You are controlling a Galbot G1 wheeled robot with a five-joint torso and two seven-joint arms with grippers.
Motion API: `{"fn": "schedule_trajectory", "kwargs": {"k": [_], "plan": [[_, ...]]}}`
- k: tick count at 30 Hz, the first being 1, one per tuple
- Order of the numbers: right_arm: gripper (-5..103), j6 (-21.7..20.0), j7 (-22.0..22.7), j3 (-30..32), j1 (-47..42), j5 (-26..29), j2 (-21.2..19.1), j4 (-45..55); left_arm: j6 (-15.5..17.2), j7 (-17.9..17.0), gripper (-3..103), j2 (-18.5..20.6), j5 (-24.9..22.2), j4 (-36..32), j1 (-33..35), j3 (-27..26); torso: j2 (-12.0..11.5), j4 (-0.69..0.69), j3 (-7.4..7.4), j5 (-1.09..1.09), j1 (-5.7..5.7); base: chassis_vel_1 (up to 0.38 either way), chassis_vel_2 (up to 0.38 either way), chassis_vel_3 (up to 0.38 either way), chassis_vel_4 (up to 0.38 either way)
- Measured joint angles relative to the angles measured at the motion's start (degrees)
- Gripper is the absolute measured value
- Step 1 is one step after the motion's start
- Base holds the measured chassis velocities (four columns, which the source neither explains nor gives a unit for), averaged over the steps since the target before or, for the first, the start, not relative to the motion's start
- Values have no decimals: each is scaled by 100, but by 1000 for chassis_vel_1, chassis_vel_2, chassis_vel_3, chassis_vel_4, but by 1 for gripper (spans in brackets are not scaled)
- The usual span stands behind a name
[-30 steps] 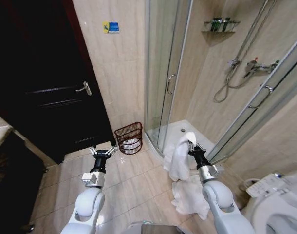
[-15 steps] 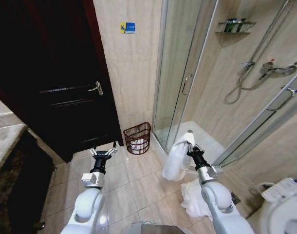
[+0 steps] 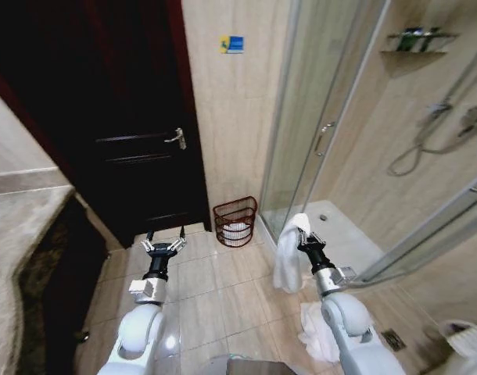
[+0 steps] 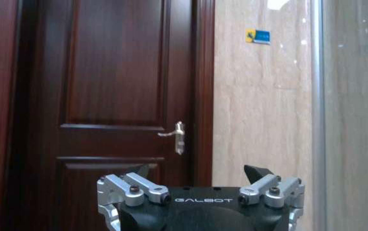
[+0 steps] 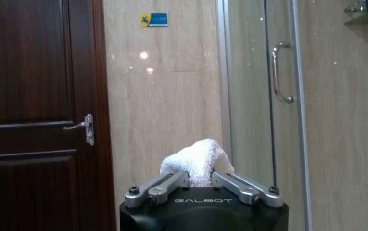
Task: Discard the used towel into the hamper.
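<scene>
While one towel (image 3: 288, 251) hangs from the right hand (image 3: 305, 237), one hamper (image 3: 235, 221) stands.

Right gripper (image 5: 196, 174) clamps white towel (image 5: 195, 159) facing door (image 5: 33, 115).

Soft even indoor light, lamp glare on the tiled wall (image 5: 146, 62), dark door (image 3: 105, 117) underexposed.

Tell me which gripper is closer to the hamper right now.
Judging by the head view, about even, the right slightly nearer. The right gripper, shut on the towel, is beside the hamper; the open left gripper is opposite.
</scene>
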Motion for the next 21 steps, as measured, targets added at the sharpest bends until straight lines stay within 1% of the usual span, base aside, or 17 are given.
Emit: {"fn": "schedule_trajectory", "kwargs": {"k": [3,12,21], "plan": [[3,20,-11,13,-4,4,1,-1,-61,2,100,-3,2,11,11,-15,0,-3,0,1,0,0,0,0,0],[3,39,-17,39,-23,2,20,-11,-67,19,100,-12,2,6,26,14,0,-2,0,1,-2,0,0,0,0],[3,39,-25,37,-14,-39,57,-27,-24,25,100,34,-16,27,-56,25,0,-1,0,1,0,-90,78,79,-67]]}}
